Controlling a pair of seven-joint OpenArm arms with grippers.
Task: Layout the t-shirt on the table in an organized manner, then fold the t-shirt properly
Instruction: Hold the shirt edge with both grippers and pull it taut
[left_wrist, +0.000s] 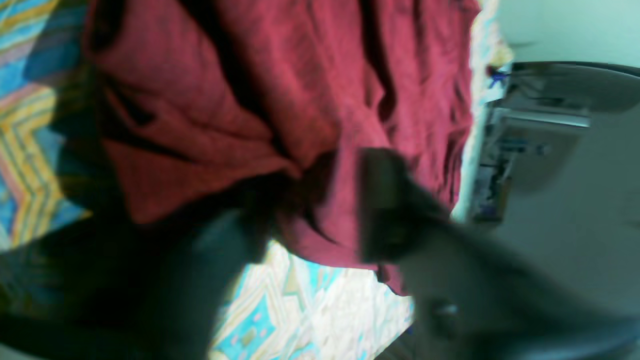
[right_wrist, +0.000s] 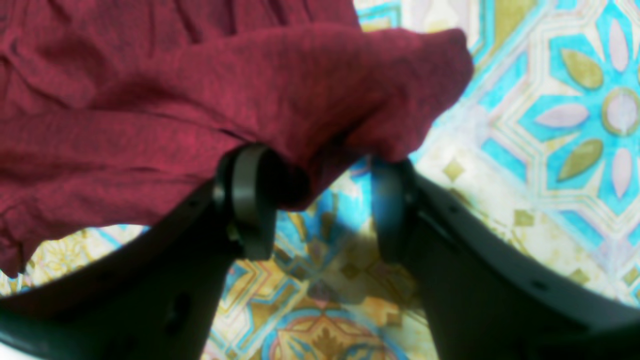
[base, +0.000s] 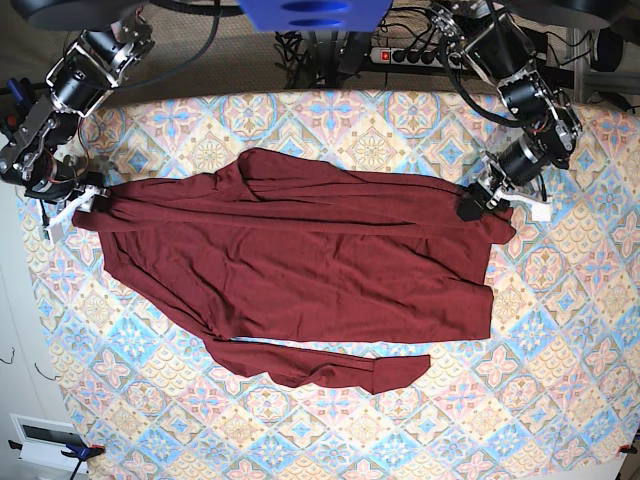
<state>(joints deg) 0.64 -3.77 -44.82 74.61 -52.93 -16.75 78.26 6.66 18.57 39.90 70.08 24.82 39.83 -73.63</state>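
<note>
The dark maroon t-shirt (base: 300, 270) lies spread across the middle of the table (base: 560, 400), body wrinkled, with one long sleeve (base: 330, 368) trailing along its near edge. My left gripper (base: 478, 205) is at the shirt's right end. In the left wrist view its fingers close around a bunched fold of the t-shirt (left_wrist: 300, 75), and the gripper (left_wrist: 310, 200) is blurred. My right gripper (base: 88, 200) is at the shirt's left end. In the right wrist view this gripper (right_wrist: 320, 175) has its jaws partly open, with a fold of the t-shirt (right_wrist: 150, 100) draped over and between the tips.
A power strip (base: 400, 55) and cables lie beyond the table's far edge. The table's edge (left_wrist: 475, 125) runs close beside the right gripper, with the floor beyond. A clamp (base: 80, 450) holds the cloth at the near left corner.
</note>
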